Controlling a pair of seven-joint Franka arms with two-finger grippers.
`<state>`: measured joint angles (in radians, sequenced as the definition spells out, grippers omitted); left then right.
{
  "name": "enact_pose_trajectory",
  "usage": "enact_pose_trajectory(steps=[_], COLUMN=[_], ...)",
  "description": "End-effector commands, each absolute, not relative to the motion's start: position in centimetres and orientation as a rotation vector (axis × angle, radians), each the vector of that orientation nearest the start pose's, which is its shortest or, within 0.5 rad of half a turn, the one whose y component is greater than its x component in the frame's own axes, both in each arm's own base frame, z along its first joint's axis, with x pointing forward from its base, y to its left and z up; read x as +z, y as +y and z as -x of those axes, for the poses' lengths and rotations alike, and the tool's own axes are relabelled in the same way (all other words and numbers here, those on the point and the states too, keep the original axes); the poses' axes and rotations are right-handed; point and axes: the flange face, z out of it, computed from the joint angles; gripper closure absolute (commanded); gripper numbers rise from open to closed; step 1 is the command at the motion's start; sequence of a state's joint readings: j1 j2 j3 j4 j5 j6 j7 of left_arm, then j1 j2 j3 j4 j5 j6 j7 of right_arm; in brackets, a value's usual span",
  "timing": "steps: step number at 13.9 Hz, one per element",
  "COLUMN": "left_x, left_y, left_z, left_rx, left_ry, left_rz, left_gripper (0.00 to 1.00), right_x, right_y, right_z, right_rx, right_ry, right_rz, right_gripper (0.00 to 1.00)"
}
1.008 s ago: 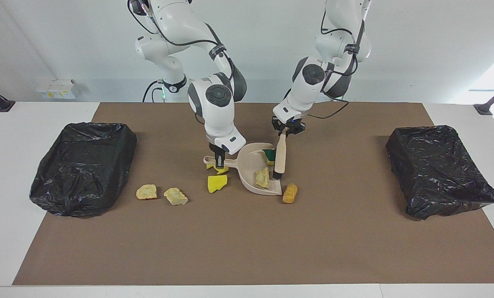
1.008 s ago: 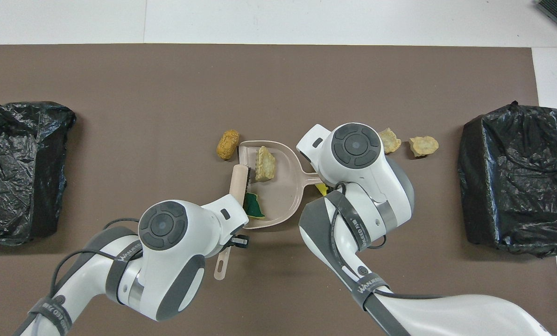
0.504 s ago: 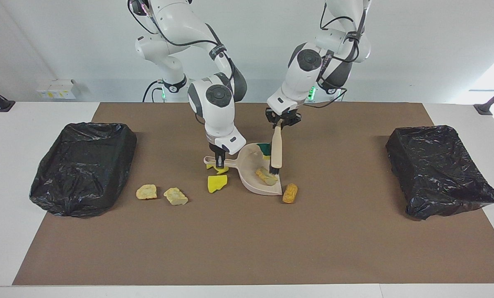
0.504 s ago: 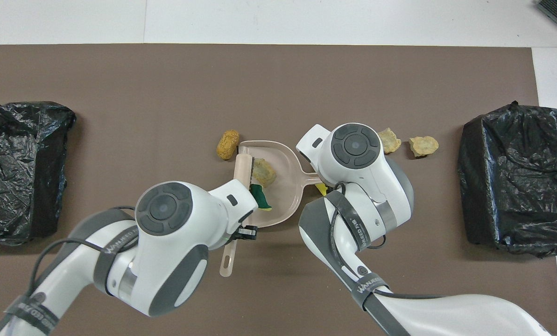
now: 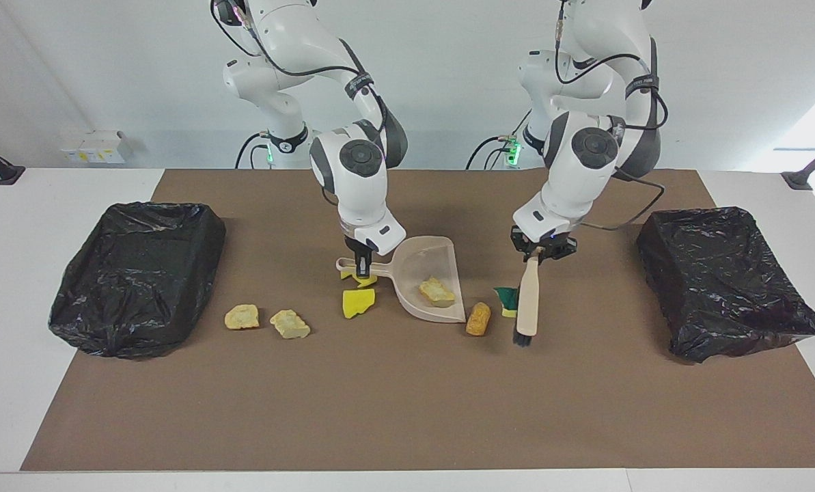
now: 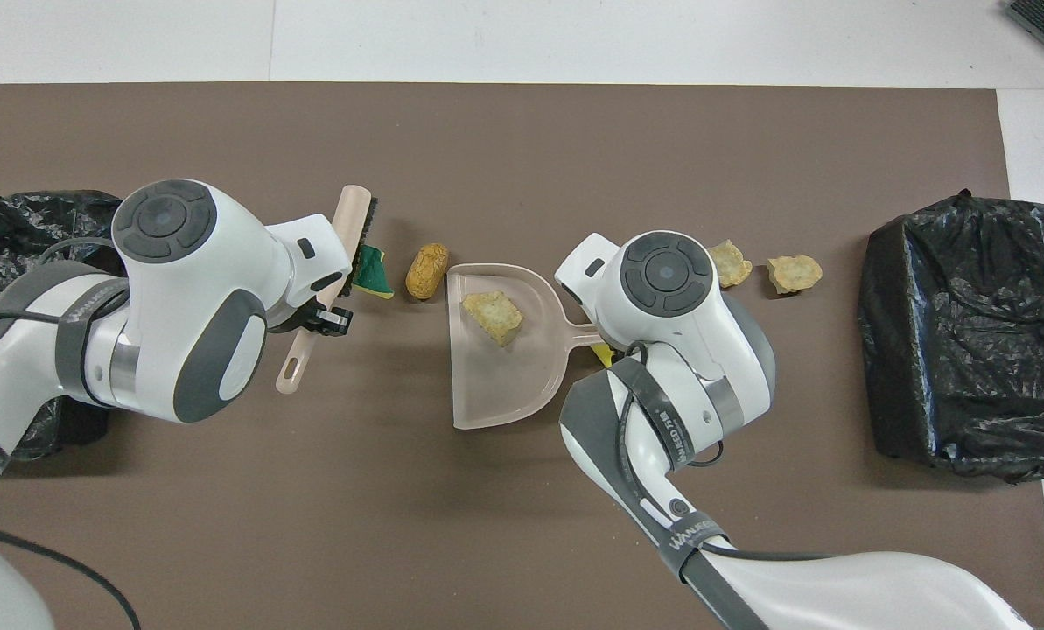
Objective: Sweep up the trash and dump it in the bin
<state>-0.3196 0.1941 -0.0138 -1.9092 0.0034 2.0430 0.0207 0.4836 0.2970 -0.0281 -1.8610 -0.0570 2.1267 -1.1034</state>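
My right gripper (image 5: 361, 265) is shut on the handle of the beige dustpan (image 5: 426, 311), which rests on the mat with one pale tan chunk (image 5: 437, 292) in it. My left gripper (image 5: 538, 254) is shut on the handle of a wooden brush (image 5: 528, 301), bristle end down beside the green-and-yellow sponge (image 5: 507, 299). An orange-brown lump (image 5: 478, 318) lies between sponge and pan lip. Yellow sponge pieces (image 5: 358, 303) sit under and beside the pan handle. Two tan chunks (image 5: 242, 316) (image 5: 289, 324) lie toward the right arm's end. From overhead, brush (image 6: 353, 219), sponge (image 6: 371, 273) and lump (image 6: 427, 270) line up beside the pan (image 6: 504, 394).
A bin lined with a black bag (image 5: 137, 273) stands at the right arm's end of the brown mat, and a second one (image 5: 725, 280) at the left arm's end. The left arm partly covers that second bin (image 6: 14, 227) from overhead.
The left arm swung the brush out of the dustpan toward its own end of the table. The green-and-yellow sponge left the pan and now clings to the raised brush. The right arm held still.
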Motion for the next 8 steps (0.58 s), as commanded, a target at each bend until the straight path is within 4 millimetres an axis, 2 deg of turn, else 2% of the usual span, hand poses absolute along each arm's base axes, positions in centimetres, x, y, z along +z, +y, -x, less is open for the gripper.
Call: enact_pose_trajectory(steps=[1, 3, 4, 8], left_x=[37.1, 34.6, 34.1, 33.2], left_y=[-20.1, -21.9, -23.3, -25.5], left_z=[-58.0, -56.8, -56.2, -52.6], left_rx=[0.082, 0.094, 0.078, 0.162], left_ry=[0.635, 0.687, 0.723, 0.797], left_rz=[3.044, 3.033, 3.029, 2.994], left_gripper=[1.0, 1.0, 1.0, 1.0], right_x=[35.3, 35.4, 35.3, 35.2], right_y=[27.6, 27.6, 27.6, 27.6], right_z=[-55.8, -55.8, -55.8, -55.7], right_rx=[-0.05, -0.046, -0.05, -0.052], right_ry=[2.178, 2.178, 2.178, 2.179], right_rz=[-2.205, -2.204, -2.205, -2.205], right_gripper=[1.0, 1.0, 1.0, 1.0])
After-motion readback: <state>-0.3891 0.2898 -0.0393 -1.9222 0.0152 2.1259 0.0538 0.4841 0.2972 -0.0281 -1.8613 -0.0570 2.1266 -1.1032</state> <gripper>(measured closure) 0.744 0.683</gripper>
